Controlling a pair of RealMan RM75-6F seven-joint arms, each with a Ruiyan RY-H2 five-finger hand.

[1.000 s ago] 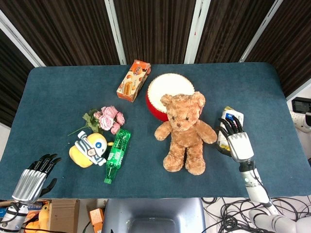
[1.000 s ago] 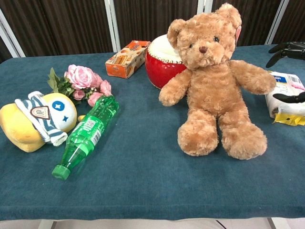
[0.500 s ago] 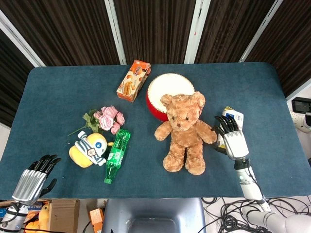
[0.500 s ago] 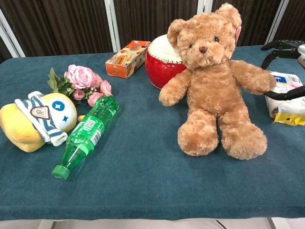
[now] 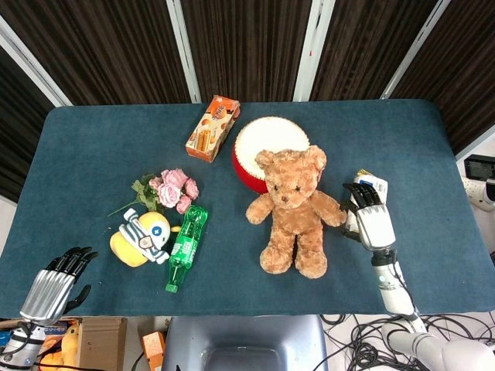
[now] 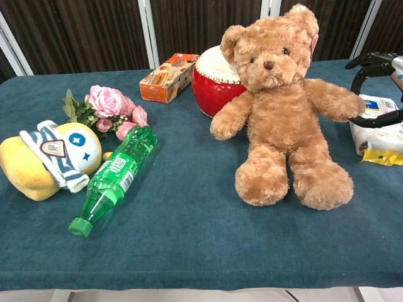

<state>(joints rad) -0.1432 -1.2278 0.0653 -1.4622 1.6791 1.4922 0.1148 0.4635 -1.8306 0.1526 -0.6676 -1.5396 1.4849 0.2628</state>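
Observation:
A brown teddy bear (image 5: pixel 292 210) sits mid-table, leaning against a red and white drum (image 5: pixel 263 145). My right hand (image 5: pixel 371 218) hovers at the bear's outstretched arm, above a white snack packet (image 5: pixel 371 184) with a yellow edge. Its dark fingers (image 6: pixel 373 63) are spread and curved, the thumb lies low over the packet (image 6: pixel 376 129), and it holds nothing. My left hand (image 5: pixel 52 290) hangs off the table's front left corner with its fingers extended, empty, nearest to the yellow plush toy (image 5: pixel 139 238). The chest view does not show it.
A green plastic bottle (image 5: pixel 186 247) lies beside the yellow plush toy (image 6: pixel 47 157). Pink flowers (image 5: pixel 172 189) lie behind them. An orange snack box (image 5: pixel 213 127) sits at the back, left of the drum (image 6: pixel 217 82). Blue cloth (image 5: pixel 93 147) covers the table.
My right hand has shifted a little left, from over the packet toward the bear's arm, with its fingers now further into the chest view. The left hand has not moved.

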